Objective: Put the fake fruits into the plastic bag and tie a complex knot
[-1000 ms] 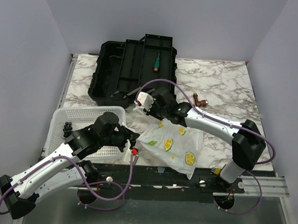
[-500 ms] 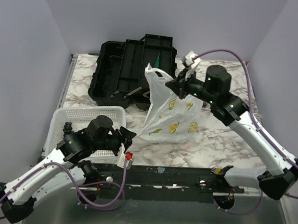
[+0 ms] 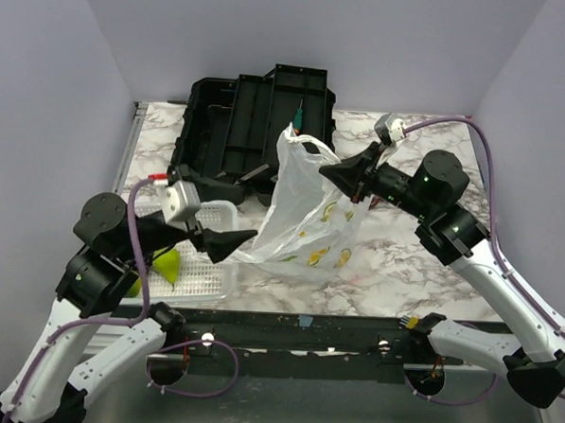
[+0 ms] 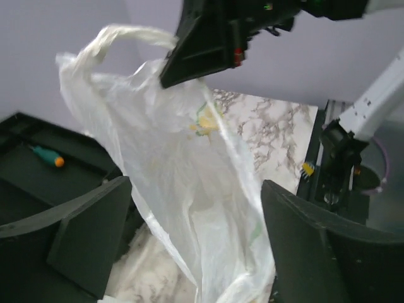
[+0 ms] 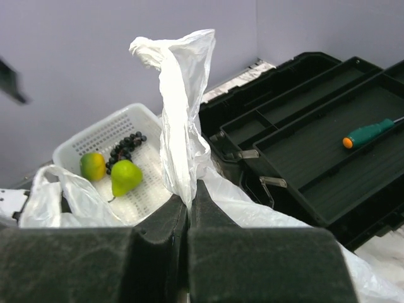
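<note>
Fruits, three, a pear, a rounder fruit and a bunch of dark grapes, lie in the one white basket, while the right gripper pinches the single plastic bag aloft and the left gripper gapes wide just beside it.

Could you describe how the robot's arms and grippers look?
Both the left arm and right arm have white links with round black joints. A purple cable runs along each. The left gripper and right gripper have black wedge-shaped fingers.

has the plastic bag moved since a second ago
Yes. The bag lay flat near the table's front edge; now the right tool holds it up by a handle, farther back, its top overlapping the black toolbox.
</note>
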